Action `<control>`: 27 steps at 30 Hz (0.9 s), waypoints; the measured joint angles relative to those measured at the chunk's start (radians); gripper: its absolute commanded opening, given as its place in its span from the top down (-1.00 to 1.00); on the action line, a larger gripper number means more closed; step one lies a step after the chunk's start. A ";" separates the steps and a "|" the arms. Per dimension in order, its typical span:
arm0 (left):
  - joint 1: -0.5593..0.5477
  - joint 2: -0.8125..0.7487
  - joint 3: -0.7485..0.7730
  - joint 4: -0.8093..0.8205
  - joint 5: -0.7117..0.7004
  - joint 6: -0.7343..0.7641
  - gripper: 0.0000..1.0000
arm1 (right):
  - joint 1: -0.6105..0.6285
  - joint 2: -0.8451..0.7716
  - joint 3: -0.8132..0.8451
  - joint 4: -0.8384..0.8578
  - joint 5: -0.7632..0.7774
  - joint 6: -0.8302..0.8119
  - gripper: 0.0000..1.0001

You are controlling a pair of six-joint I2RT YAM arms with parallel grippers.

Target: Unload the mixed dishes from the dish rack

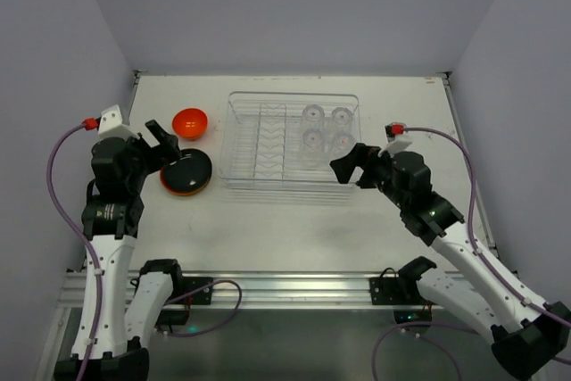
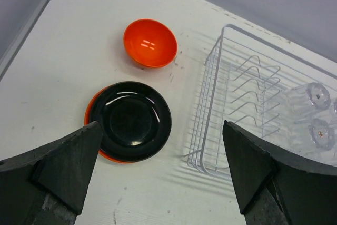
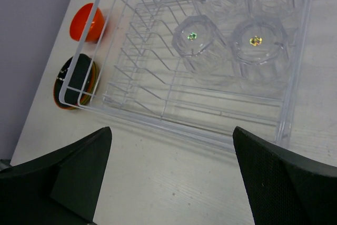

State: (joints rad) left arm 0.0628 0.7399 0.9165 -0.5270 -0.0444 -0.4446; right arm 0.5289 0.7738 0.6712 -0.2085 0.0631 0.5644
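Note:
The clear dish rack (image 1: 245, 180) stands mid-table and holds several clear ribbed tumblers (image 1: 326, 129) upside down in its right half; they also show in the right wrist view (image 3: 231, 35). Left of the rack lies a stack of plates with the black plate (image 1: 187, 169) on top, also in the left wrist view (image 2: 130, 119), over a red-orange one (image 2: 90, 110). The orange bowl (image 1: 190, 122) sits behind the stack. My left gripper (image 1: 163, 144) is open and empty just left of the stack. My right gripper (image 1: 350, 165) is open and empty at the rack's near right corner.
White walls close the table on the left, back and right. The rack's left half (image 3: 152, 72) holds only thin wire dividers. An aluminium rail (image 1: 294, 287) with the arm bases runs along the near edge.

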 measured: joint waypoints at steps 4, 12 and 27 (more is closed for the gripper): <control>-0.010 -0.001 -0.015 -0.008 0.018 0.046 -1.00 | 0.000 0.176 0.153 -0.013 -0.025 0.000 -0.98; -0.021 -0.008 -0.150 -0.015 0.045 0.071 -1.00 | 0.032 0.605 0.523 -0.113 0.139 -0.035 -0.98; -0.040 -0.038 -0.158 0.006 0.108 0.072 -1.00 | 0.040 1.043 0.903 -0.342 0.112 -0.349 -0.98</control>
State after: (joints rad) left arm 0.0223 0.7021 0.7589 -0.5213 0.0635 -0.3725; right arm 0.5694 1.8168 1.5742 -0.5503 0.1749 0.2150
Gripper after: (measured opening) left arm 0.996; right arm 0.989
